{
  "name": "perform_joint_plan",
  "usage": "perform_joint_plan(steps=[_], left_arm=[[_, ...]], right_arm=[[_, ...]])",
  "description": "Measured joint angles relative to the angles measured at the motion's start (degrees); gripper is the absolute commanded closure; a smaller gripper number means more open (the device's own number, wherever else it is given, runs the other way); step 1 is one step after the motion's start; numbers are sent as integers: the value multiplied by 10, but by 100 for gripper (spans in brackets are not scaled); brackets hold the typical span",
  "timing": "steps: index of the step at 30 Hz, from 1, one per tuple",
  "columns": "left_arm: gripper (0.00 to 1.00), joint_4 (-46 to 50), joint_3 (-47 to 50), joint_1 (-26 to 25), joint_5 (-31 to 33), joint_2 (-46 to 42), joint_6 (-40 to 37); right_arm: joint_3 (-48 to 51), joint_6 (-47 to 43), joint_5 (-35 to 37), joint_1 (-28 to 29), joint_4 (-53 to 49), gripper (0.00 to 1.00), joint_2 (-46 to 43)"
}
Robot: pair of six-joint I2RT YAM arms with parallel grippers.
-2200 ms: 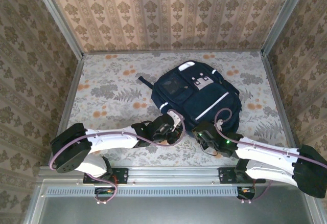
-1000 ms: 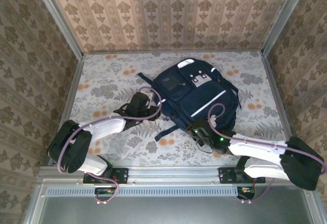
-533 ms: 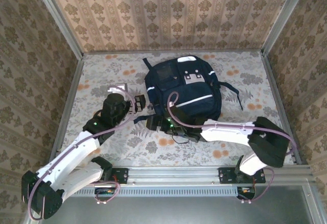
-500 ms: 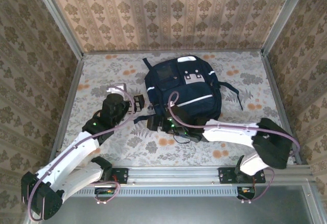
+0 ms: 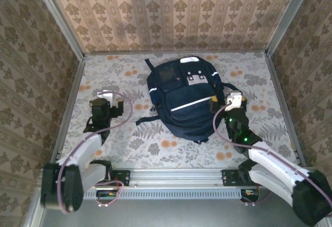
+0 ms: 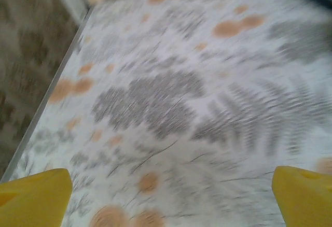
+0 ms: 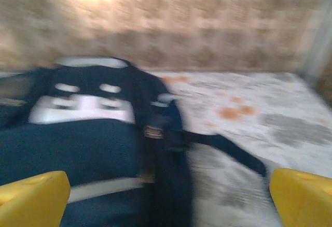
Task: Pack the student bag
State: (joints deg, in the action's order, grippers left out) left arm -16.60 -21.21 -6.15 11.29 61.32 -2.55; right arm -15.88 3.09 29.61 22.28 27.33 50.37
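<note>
Navy-blue fabric with white stripes catches the eye first: the student bag (image 5: 184, 102) lies flat in the middle of the table (image 5: 129, 79), somewhat nearer the far edge than the near one. Its grey-white patch (image 5: 196, 81) points towards the far edge. One dark strap (image 5: 147, 119) trails out over the flowered cloth on its left side.

The left gripper (image 5: 106, 97) hangs over the left part of the table, well apart from the bag and near the left edge. In the blurred left wrist view its yellow fingertips (image 6: 33, 198) stand wide apart, with only bare flowered cloth between them.

The right gripper (image 5: 234, 100) sits just beside the bag's right side; from above I cannot tell whether it touches the fabric. Its own blurred camera shows yellow fingertips (image 7: 301, 196) spread just as wide, gripping nothing, with the bag ahead of them.
</note>
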Motion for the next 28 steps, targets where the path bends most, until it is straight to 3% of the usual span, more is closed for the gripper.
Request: perform_joint_plan(steps=[3, 6, 9, 11, 19, 28], left_arm=[[0, -64, 15, 45, -47, 84, 0], [0, -153, 18, 49, -82, 144, -3], [0, -287, 24, 46, -96, 221, -6], [0, -323, 25, 47, -90, 262, -5], [0, -333, 4, 32, -16, 271, 2], [0, -324, -6, 41, -49, 271, 1]], right_arm=[[57, -15, -43, -105, 114, 0, 81], [76, -11, -105, -182, 215, 0, 205], [70, -5, -165, -215, 338, 0, 342], [53, -2, -193, -223, 345, 0, 385], [-64, -2, -241, -224, 274, 0, 381], [-65, -6, -258, -216, 247, 0, 381]])
